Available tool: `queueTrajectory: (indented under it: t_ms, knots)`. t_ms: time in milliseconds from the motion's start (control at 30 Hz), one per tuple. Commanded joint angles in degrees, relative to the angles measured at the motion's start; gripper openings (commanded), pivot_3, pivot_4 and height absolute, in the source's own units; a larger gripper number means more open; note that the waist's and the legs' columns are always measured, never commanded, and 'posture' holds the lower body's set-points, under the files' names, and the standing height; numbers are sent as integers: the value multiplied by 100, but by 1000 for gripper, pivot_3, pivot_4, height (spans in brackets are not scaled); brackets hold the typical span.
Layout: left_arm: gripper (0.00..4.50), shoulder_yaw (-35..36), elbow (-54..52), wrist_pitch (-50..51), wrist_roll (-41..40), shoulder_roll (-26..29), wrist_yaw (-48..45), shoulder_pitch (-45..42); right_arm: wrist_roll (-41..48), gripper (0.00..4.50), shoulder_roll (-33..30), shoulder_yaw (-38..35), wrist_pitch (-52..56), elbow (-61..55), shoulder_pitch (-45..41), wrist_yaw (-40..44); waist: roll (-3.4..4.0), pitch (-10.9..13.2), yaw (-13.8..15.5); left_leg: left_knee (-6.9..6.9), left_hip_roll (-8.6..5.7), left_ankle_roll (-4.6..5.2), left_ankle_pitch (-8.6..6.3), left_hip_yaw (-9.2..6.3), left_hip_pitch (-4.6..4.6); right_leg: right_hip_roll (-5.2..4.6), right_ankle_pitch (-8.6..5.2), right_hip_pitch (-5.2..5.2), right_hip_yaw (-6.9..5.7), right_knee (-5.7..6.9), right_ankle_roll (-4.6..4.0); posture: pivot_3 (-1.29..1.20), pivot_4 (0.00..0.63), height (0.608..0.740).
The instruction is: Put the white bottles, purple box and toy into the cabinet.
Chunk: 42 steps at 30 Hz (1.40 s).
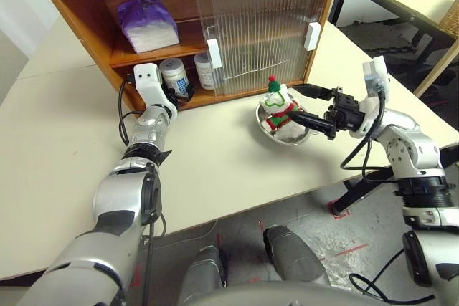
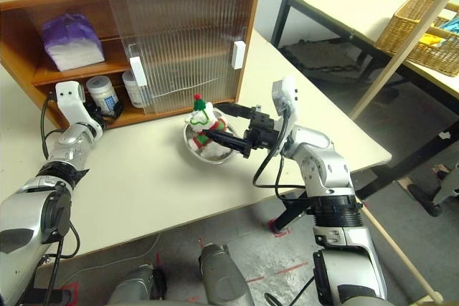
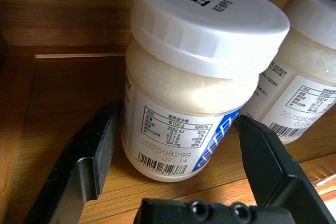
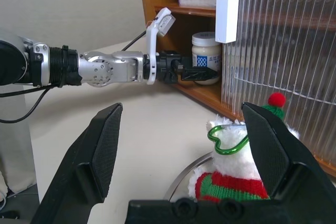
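Two squat white plastic jars [image 3: 194, 87] with ribbed lids stand on the orange-brown wooden cabinet's [image 1: 86, 5] lower shelf; the soft lilac pack [image 1: 147, 24] lies above. The left gripper [image 3: 184, 161], spread, flanks one jar. Beside the cabinet, the plush toy [image 1: 280, 109] sits in a steel bowl [image 1: 301, 138], right gripper [image 4: 184, 156] spread near it.

Lab (test room), plain tables [image 1: 64, 141], taped floor [image 1: 344, 249]
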Motion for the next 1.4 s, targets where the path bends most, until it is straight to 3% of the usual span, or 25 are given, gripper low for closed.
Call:
queueTrajectory:
  t_ms: [33, 200, 267, 333, 467, 667, 1033, 1133, 1400]
  knots:
    - [4482, -57, -319, -18, 42, 0, -93, 374, -13, 4500, -8, 18, 58, -101, -15, -9, 0, 0, -1, 0, -1, 0, 0, 0, 0, 0, 0, 0, 0, 0, 0, -291, 83, 740]
    - [4482, -158, -1349, 160, 3, -63, -244, 1155, 127, 4500, 43, -50, 159, -154, 39, -51, 0, 0, -4, 0, -3, -1, -1, 4, 2, 3, 0, 0, -1, 2, 0, -287, 85, 740]
    - [4064, -188, -2171, 375, -91, -96, -342, 1696, 104, 4500, 66, -47, 130, -156, 60, -73, 0, -1, -3, 2, -8, -1, -1, 10, 3, 5, 0, 3, -3, 1, 0, -281, 84, 740]
    - [3550, -220, -3151, 630, -242, -124, -488, 2306, 74, 4500, 93, -42, 89, -118, 59, -73, 0, -2, -23, 3, -19, -3, -2, 17, 5, 6, 0, 8, -3, 1, 0, -278, 86, 740]
    - [2068, -471, -4711, 1027, -529, -151, -1008, 3036, 55, 4500, 119, -45, 49, -4, 14, -16, -2, -3, -4, 4, -36, -10, -6, 22, 7, 7, -1, 11, -2, 2, 0, -271, 84, 740]
    - [31, -959, -5722, 1319, -677, -292, -1506, 2899, -7, 4500, 102, -64, -72, 176, -6, 81, -3, -3, 112, 3, -13, -82, -45, -46, 2, -17, -2, 12, 16, 2, -6, -269, 82, 740]
    - [31, -1633, -4959, 1295, -509, -947, -1811, 1572, -17, 4500, 42, -126, -213, 193, 121, 122, -3, -4, 101, 14, -14, -74, -42, -49, -5, -47, -2, 15, 50, -2, -4, -310, 76, 740]
    - [31, -1608, -4606, 1192, -423, -1044, -1712, 1266, -10, 4500, 39, -125, -207, 155, 129, 98, -4, -4, 75, 13, 3, -19, -13, -48, -6, -41, -3, 14, 42, -2, -3, -313, 73, 740]
    - [31, -1232, -3754, 842, -214, -1065, -849, 498, -21, 4500, 76, -85, -211, 118, 132, 70, -4, -4, 38, 8, 10, 5, -7, -34, -6, -23, -10, 14, 16, -5, 9, -314, 74, 740]
